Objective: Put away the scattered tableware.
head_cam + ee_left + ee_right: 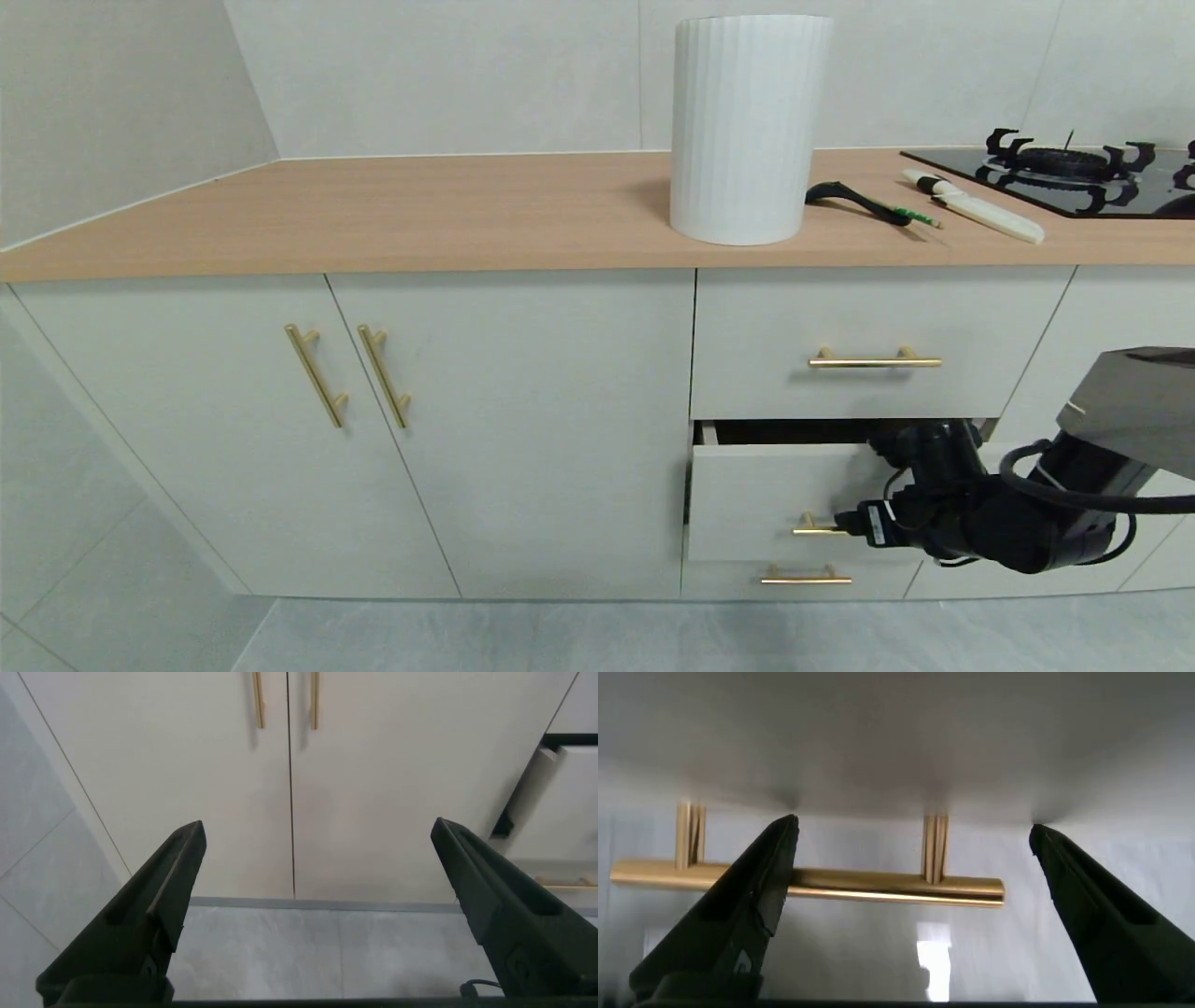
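Right gripper (912, 833) was the closest thing in shot, down below the white ribbed canister (750, 131) and a bit to its right. It sat at the brass handle (808, 883) of the middle drawer (775, 485), which stood slightly pulled out. Its fingers were spread wide with the bar showing in the gap between them, gripping nothing. Whether they touched the bar, I honestly couldn't tell.

Left gripper (318, 835) was spread just as wide and empty, facing the double cupboard doors (374, 784) below and left of the canister.

Tableware sat on the counter (420, 210) just right of the canister: a black-handled utensil (845, 198) nearest it, then a white knife (985, 217), with the hob (1064, 173) beyond.
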### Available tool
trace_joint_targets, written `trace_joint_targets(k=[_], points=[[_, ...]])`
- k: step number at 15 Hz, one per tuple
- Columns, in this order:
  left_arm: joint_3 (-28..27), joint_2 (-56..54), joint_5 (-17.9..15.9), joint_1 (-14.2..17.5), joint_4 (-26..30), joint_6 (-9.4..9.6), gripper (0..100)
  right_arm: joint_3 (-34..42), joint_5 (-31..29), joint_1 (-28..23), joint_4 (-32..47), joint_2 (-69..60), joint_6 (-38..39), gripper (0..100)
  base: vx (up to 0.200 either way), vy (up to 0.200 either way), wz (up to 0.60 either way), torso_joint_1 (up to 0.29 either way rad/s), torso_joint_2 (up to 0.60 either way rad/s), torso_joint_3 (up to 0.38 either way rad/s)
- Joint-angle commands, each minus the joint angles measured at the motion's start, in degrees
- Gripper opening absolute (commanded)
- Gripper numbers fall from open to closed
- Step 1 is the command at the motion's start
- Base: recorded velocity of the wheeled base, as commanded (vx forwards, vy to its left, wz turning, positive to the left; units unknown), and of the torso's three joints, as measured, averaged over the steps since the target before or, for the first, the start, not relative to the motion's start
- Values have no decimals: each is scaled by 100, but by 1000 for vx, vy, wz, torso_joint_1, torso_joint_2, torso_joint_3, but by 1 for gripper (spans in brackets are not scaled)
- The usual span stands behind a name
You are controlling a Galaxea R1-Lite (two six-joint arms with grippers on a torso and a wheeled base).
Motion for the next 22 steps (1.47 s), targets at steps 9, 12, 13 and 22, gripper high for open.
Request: trace_joint_targets(k=[9,12,13,22], points=[[1,5,2,0,-3,-6,100,36,271,683,1992,-2853,-67,100,0,0,0,0,0,0],[1,5,2,0,-3,-6,100,106,130,666,1052,-2343,-5,100,0,0,0,0,0,0],[1,5,11,0,-3,-6,100,115,-2,666,709,-2115,127,100,0,0,0,0,0,0],[1,5,11,0,-3,3,100,150,-635,675,-970,-849,162,100,0,0,0,0,0,0]])
